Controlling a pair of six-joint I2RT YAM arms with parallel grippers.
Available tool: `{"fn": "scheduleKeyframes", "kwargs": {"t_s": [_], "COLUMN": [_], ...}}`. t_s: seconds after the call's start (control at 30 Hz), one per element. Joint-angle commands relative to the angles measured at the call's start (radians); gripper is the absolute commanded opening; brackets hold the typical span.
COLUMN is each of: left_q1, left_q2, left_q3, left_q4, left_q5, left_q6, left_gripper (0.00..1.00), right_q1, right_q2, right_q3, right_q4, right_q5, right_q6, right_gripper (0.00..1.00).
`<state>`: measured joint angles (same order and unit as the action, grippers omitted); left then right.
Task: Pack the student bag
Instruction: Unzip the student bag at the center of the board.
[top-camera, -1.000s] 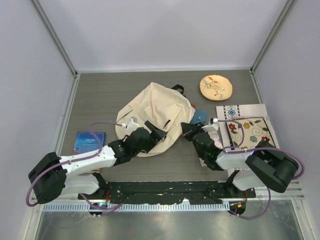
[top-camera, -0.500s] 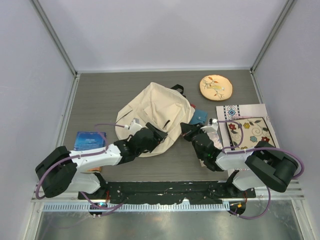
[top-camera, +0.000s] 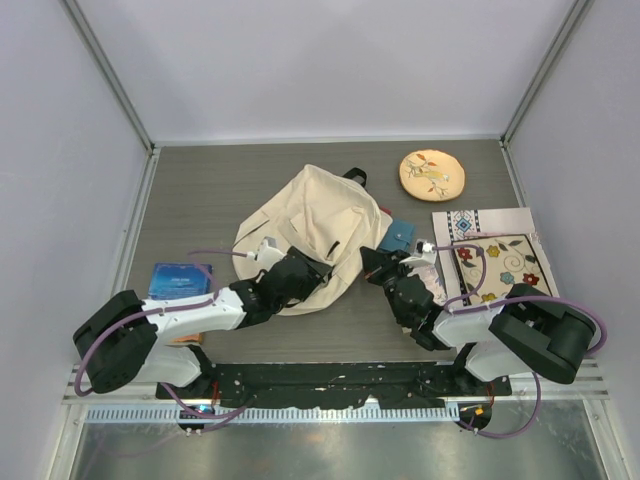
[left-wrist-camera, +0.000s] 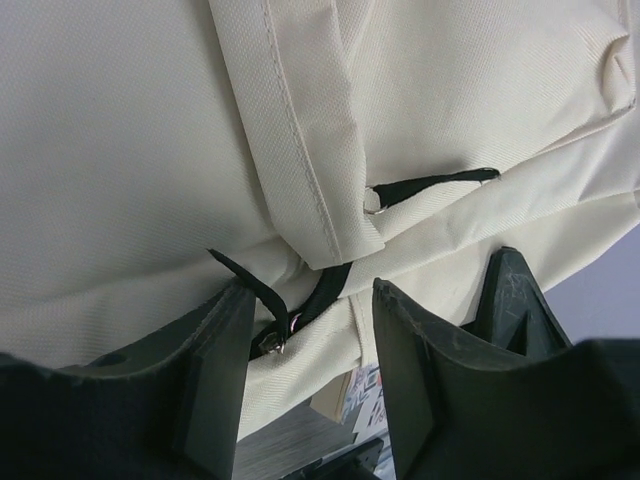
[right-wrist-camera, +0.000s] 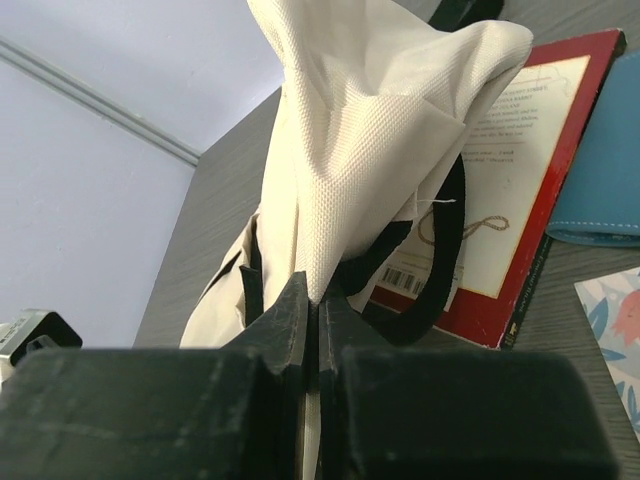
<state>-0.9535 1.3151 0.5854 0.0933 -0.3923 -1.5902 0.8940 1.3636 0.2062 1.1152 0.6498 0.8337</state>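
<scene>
Fingers (right-wrist-camera: 285, 322) of the right gripper (right-wrist-camera: 312, 330) are clenching a fold of the student bag (right-wrist-camera: 350, 130), holding its right edge raised off the desk (top-camera: 200, 190). A red-bordered book (right-wrist-camera: 520, 160) and a teal book (right-wrist-camera: 600, 150) are lying just behind that raised edge.

Fingers of the left gripper (left-wrist-camera: 310, 300) are standing apart, straddling a black strap (left-wrist-camera: 250, 285) at the flap edge without clamping it.

The bag is lying at the middle of the desk, between both grippers.

Compared with one second earlier, the left fingers are standing closer together, the left arm is reaching further onto the bag's near side, and the teal book is showing about as much.
</scene>
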Motion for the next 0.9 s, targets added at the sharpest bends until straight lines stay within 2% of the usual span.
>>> {"fn": "scheduleKeyframes", "kwargs": {"t_s": [0.0,0.1,0.27,0.3,0.53,0.6,0.63,0.8,0.87], "left_q1": [0.007,0.009,0.007,0.009,0.007,0.009,0.009,0.009,0.009], "left_q2": [0.004,0.012,0.039,0.048,0.055,0.053,0.053,0.052,0.039], "left_q3": [0.004,-0.002,0.005,0.007,0.004,0.004,0.004,-0.009,-0.019], "left_q4": [-0.018,-0.017,0.0,0.005,0.02,0.02,0.019,0.04,0.049], "left_q5": [-0.063,-0.059,-0.042,-0.036,-0.036,-0.036,-0.037,-0.028,-0.025], "left_q6": [-0.001,-0.007,-0.001,0.001,0.009,0.019,0.022,0.073,0.096], "left_gripper": [0.5,0.5,0.4,0.3,0.17,0.02,0.0,0.0,0.0], "right_q1": [0.009,0.008,0.01,0.011,0.014,0.013,0.013,0.013,0.011], "right_q2": [-0.014,-0.012,-0.001,0.002,0.005,0.008,0.009,0.002,-0.017], "right_q3": [-0.008,-0.01,-0.007,-0.008,-0.008,-0.008,-0.008,0.01,0.045], "right_q4": [0.221,0.227,0.238,0.239,0.247,0.247,0.247,0.186,0.071], "right_q5": [0.048,0.051,0.05,0.048,0.057,0.059,0.062,0.091,0.12], "right_q6": [-0.088,-0.09,-0.093,-0.097,-0.104,-0.102,-0.096,-0.081,-0.061], "right_gripper": [0.01,0.01,0.01,0.01,0.01,0.01,0.01,0.01,0.01]}}
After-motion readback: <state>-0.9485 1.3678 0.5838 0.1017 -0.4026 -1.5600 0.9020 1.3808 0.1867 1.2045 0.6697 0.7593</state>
